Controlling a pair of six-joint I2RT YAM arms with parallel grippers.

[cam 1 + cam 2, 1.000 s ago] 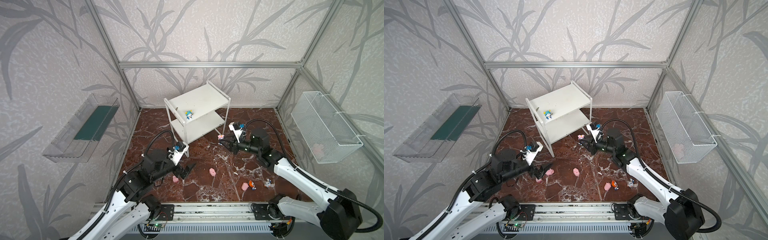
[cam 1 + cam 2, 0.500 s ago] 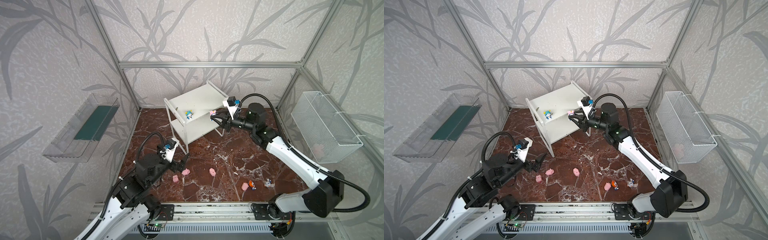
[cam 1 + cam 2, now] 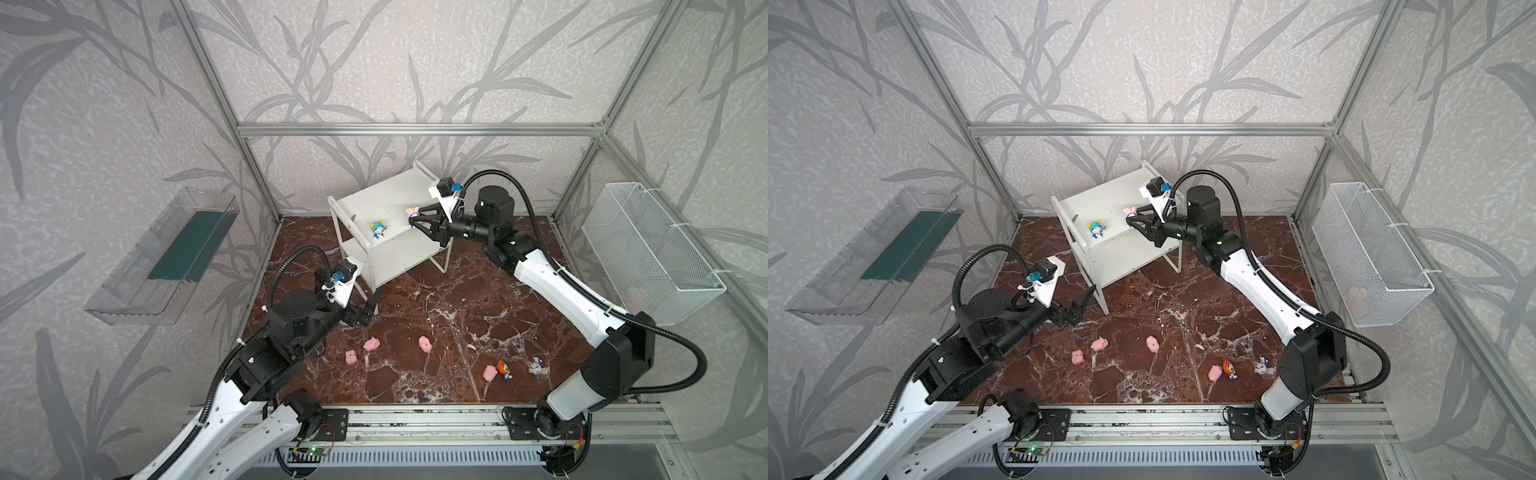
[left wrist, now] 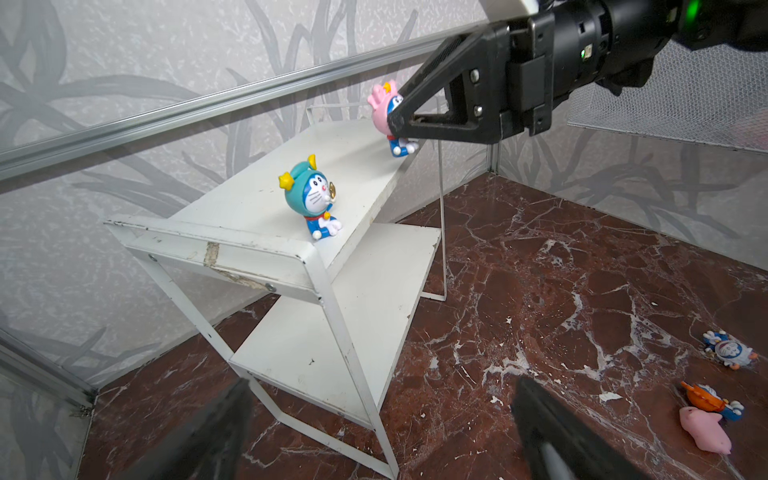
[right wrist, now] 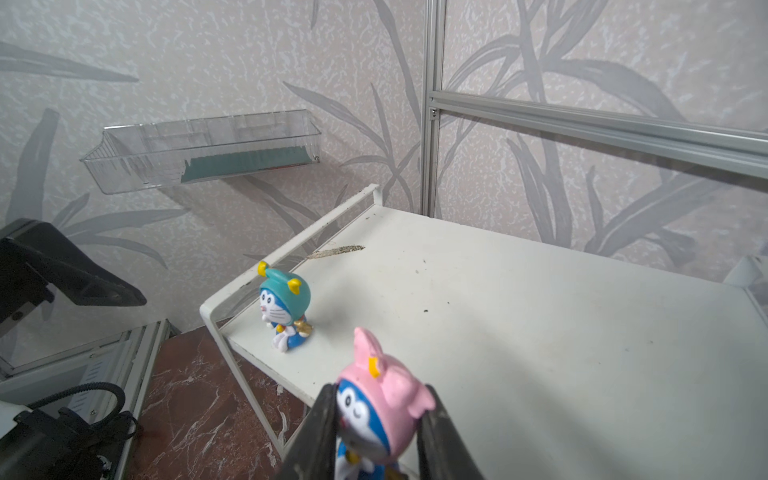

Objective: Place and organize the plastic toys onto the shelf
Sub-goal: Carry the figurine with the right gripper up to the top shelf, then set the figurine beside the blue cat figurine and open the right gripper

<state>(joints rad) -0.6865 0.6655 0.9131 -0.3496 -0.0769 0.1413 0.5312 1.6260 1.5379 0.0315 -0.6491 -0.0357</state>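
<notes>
Clearly, right wrist view shows right claw pinching pink-hat figurine; left claw released.

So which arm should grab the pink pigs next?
Probably left: the left gripper is open, empty and near the pigs; the right gripper is shut on a pink-hatted toy at the shelf.

right gripper went from mid-air in front of the right part of the shelf up to its top board's right edge, pink-hat figurine still pinched (contact with board unclear). left gripper backed off toward the shelf's near-left leg, jaws spread; pink pig it covered now shows.
</notes>
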